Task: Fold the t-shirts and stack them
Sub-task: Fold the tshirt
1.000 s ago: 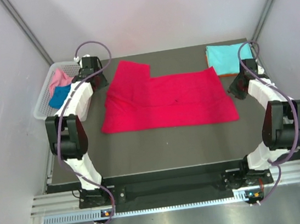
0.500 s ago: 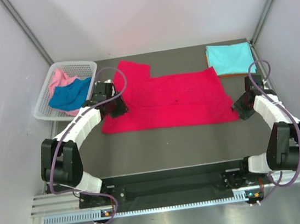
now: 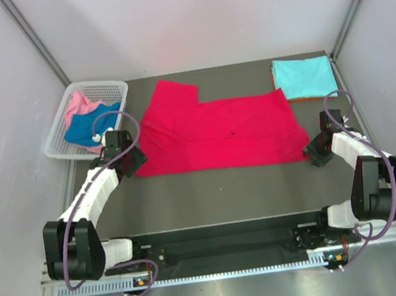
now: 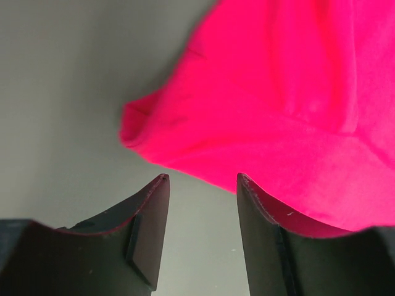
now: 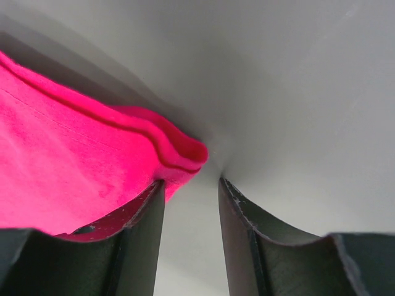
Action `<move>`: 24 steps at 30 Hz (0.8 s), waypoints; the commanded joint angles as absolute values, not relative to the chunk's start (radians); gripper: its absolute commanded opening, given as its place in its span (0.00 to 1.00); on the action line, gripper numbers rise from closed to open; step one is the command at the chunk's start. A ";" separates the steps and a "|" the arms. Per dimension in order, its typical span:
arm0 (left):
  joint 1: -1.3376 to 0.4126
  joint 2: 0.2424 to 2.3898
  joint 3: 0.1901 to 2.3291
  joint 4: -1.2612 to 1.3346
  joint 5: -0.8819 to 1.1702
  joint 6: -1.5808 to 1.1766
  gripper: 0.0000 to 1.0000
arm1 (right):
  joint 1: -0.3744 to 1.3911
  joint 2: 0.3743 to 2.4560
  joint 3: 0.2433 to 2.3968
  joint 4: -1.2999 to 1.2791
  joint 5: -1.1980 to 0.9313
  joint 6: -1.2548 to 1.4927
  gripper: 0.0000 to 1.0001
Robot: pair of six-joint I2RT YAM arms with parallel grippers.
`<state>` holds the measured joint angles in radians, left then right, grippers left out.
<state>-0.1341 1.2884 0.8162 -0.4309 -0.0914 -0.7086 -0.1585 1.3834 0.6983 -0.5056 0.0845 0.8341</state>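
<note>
The crimson t-shirt [image 4: 278, 92] lies beyond the left pincer [image 4: 200, 179].

Both arms low, angled inward; left end effector [image 4: 200, 179], jaws apart; right end effector [image 5: 190, 181] likewise.

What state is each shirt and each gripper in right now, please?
Red shirt: folded in half on table.
Turquoise shirt: folded, atop orange shirt.
Orange shirt: underneath, only its edge shows.
Blue shirt: crumpled in basket.
Pink shirt: crumpled in basket.
Left gripper: open, at red shirt's corner.
Right gripper: open, at its other near corner.
</note>
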 commanded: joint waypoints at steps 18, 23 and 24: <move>-0.071 1.400 0.730 -0.287 -0.192 -0.758 0.37 | -0.173 1.379 0.680 -0.423 0.152 0.787 0.04; -0.068 1.470 0.775 -0.330 -0.261 -0.735 0.36 | -0.173 1.365 0.677 -0.414 0.150 0.772 0.00; -0.069 1.473 0.776 -0.330 -0.267 -0.732 0.36 | -0.175 1.362 0.676 -0.413 0.150 0.770 0.00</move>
<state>-0.0761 1.4612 0.7380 -0.3271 -0.1997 -0.7532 -0.1593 1.3834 0.6811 -0.4442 0.1112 0.7937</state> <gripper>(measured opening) 0.362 0.010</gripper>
